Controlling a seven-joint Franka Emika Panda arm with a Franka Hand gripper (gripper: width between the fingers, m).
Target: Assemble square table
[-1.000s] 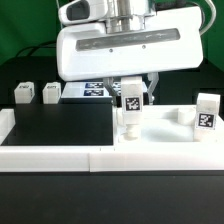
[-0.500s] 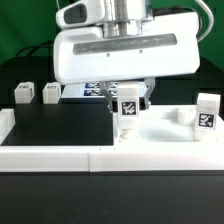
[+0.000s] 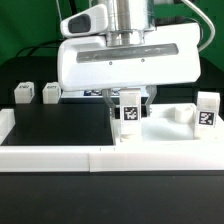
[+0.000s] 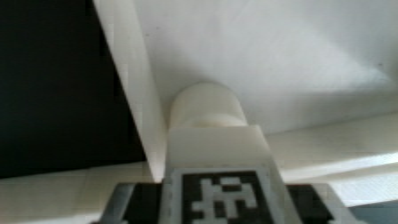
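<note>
My gripper (image 3: 130,106) is shut on a white block leg (image 3: 130,112) with a tag and holds it upright at the near left corner of the white square top (image 3: 165,130). In the wrist view the leg (image 4: 217,140) runs from between my dark fingers (image 4: 139,204) down to the top's corner (image 4: 302,60). My gripper (image 4: 222,202) grips its tagged end. A second leg (image 3: 208,110) stands at the top's right side. A small white piece (image 3: 181,113) sits on the top beside it. Two loose legs (image 3: 22,93) (image 3: 52,93) stand at the far left.
A long low white border wall (image 3: 90,157) runs along the front and turns back at the exterior view's left (image 3: 6,122). The marker board (image 3: 84,92) lies behind, mostly hidden by my hand. The table surface (image 3: 60,122) is black.
The held leg has sunk slightly lower onto the top's corner, and my hand has moved down with it. The top has shifted slightly, with the second leg and small piece on it. The other parts have not moved.
</note>
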